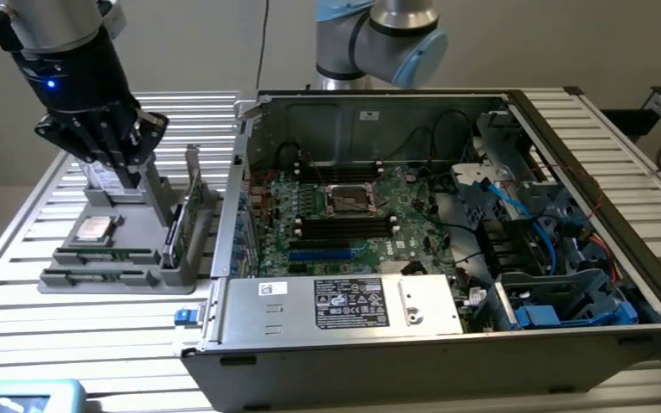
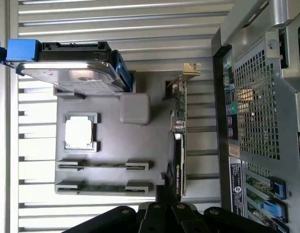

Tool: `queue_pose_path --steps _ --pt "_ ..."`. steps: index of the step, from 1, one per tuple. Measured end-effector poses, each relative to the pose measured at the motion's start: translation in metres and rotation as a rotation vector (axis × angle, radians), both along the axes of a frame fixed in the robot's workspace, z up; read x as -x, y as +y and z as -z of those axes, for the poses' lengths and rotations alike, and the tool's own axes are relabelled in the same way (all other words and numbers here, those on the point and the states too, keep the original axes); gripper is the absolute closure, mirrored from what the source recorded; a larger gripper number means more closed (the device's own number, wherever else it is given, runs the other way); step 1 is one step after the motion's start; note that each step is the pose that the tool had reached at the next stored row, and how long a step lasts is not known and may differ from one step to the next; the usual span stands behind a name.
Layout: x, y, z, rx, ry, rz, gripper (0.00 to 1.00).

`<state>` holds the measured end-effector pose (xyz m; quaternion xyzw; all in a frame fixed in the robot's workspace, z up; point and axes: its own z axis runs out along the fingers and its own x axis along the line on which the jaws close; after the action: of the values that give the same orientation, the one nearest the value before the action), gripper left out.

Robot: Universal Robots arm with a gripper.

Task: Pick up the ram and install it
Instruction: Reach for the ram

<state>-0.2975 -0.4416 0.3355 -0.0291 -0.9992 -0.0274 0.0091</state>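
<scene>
pc case lay open on the slatted bench, motherboard exposed. its black memory slots looked unfilled afaict, so install prob not done. gray parts tray sat just beside the case, on the exterior view's left, w/ hard drive at one end, cpu in the middle, and an upright green card along the side nearest the case. gripper hung over the tray's middle, jaws closed right up w/ nothing visible btwn them, i.e. an empty grip. tips sat well clear of the drive. ram lay flat in its holder slot at the tray's end opposite the drive, apart from the gripper, not picked up yet. so the task looked to be at the very start: pick & install both left to do.
</scene>
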Motion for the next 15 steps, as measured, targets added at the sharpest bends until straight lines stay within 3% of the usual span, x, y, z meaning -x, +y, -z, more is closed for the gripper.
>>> queue_pose_path --steps 8,15 --pt "0.027 0.0000 0.0030 0.0021 0.0058 -0.005 0.89" --pt "0.043 0.0000 0.0052 0.0070 0.0096 -0.008 0.89"
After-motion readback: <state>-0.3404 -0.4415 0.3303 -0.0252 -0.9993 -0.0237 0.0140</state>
